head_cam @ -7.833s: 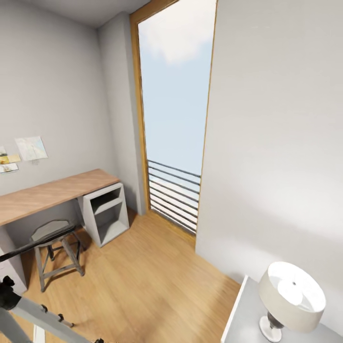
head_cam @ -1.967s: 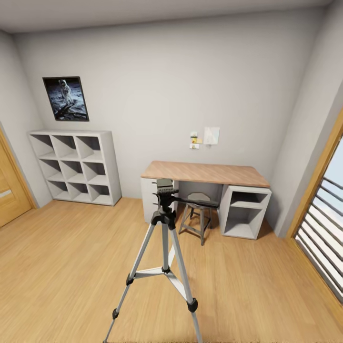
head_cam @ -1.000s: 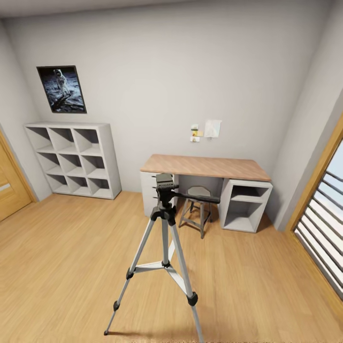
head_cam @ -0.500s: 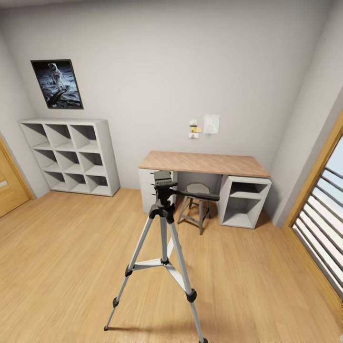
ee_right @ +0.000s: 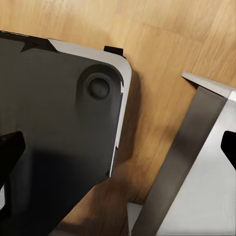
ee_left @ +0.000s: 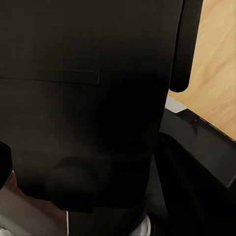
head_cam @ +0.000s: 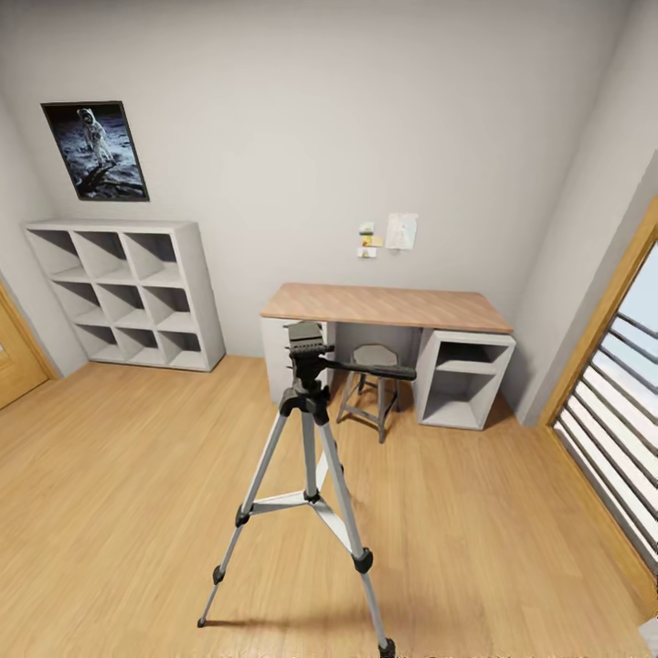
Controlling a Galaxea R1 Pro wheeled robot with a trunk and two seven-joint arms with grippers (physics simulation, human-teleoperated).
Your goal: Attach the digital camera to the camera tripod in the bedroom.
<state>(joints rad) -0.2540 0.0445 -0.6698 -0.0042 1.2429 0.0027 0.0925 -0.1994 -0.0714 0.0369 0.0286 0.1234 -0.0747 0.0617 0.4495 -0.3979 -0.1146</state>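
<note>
Upright silver-legged camera tripod [head_cam: 309, 429], mid-floor

No writing, number, brand or sign can be read anywhere. The framed poster [head_cam: 94, 150] on the wall shows an astronaut but carries no legible caption. The small papers [head_cam: 387, 235] pinned above the worktop [head_cam: 384, 306] are too small to make out any lettering. The tripod [head_cam: 307, 429] shows no visible label, and the dark panels in both wrist views are plain, with no markings.
</note>
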